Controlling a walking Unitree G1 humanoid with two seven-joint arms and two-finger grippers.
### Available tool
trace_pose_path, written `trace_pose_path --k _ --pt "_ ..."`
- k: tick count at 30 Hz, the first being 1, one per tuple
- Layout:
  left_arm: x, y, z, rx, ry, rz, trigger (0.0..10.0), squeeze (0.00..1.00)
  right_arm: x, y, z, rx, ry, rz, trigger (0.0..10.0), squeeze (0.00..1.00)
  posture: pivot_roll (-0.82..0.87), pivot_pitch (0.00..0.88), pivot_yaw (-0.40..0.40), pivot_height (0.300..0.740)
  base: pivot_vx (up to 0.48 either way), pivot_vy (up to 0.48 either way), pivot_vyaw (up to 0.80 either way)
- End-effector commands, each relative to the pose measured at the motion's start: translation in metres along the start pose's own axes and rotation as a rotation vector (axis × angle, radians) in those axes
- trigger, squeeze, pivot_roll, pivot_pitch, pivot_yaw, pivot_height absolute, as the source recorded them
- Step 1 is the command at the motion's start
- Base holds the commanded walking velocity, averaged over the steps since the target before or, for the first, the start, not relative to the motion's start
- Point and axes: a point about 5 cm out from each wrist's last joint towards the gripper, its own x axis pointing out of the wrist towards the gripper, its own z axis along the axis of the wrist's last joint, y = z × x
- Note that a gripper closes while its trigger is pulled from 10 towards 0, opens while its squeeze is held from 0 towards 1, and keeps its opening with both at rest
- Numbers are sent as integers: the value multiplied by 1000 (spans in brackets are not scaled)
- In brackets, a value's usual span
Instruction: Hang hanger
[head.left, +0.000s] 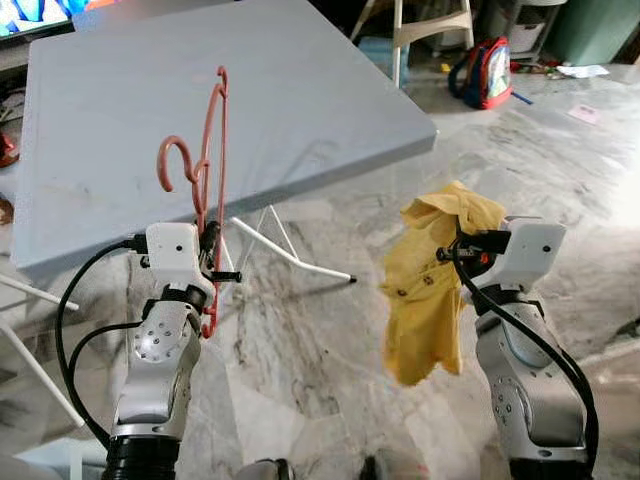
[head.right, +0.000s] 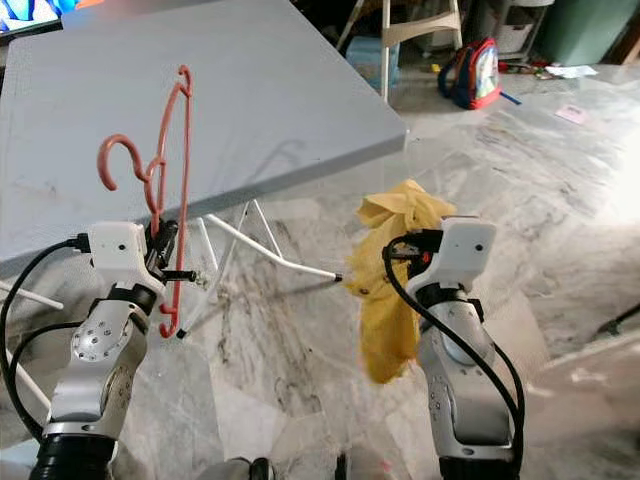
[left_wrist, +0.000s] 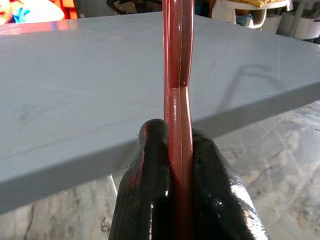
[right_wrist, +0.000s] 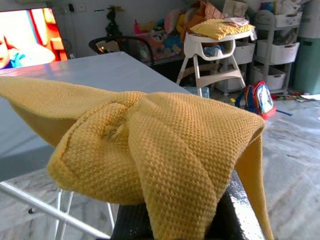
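A red plastic hanger (head.left: 207, 170) stands edge-on and upright in front of the grey table, its hook curling to the left. My left gripper (head.left: 212, 243) is shut on the hanger's sloping shoulder near the hook; in the left wrist view both black fingers (left_wrist: 150, 195) press against the red bar (left_wrist: 177, 100). My right gripper (head.left: 462, 243) is shut on a yellow knitted garment (head.left: 430, 290) that hangs bunched below it over the floor. The garment (right_wrist: 150, 145) drapes over the fingers in the right wrist view and hides them.
A grey folding table (head.left: 120, 120) with white legs stands just ahead on the marble floor. A red and blue backpack (head.left: 484, 72) lies at the far right, by a white high chair (right_wrist: 215, 55) and shelves. A screen (right_wrist: 27, 37) glows at the back left.
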Motion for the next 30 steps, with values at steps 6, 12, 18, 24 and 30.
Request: trace_pose_path --k 6,12,18,24,30 --pt "1 1 1 45 -2 69 10000 0 0 -8 5 9 -15 -38 10000 0 -75 169 34 740 143 0 0" --pt "1 2 -1 43 6 87 10000 0 -1 -8 5 10 -14 -38 10000 0 -76 170 37 740 0 0 0" --pt "2 1 0 55 5 102 10000 0 -1 -7 5 19 -15 -36 10000 0 -76 169 38 740 0 0 0" --pt "4 3 0 66 6 115 10000 0 0 -7 6 14 -17 -39 10000 0 -77 168 42 740 0 0 0" --pt "6 2 0 73 10 114 10000 0 -1 -2 8 1 -29 -3 10000 0 -79 167 47 740 0 0 533"
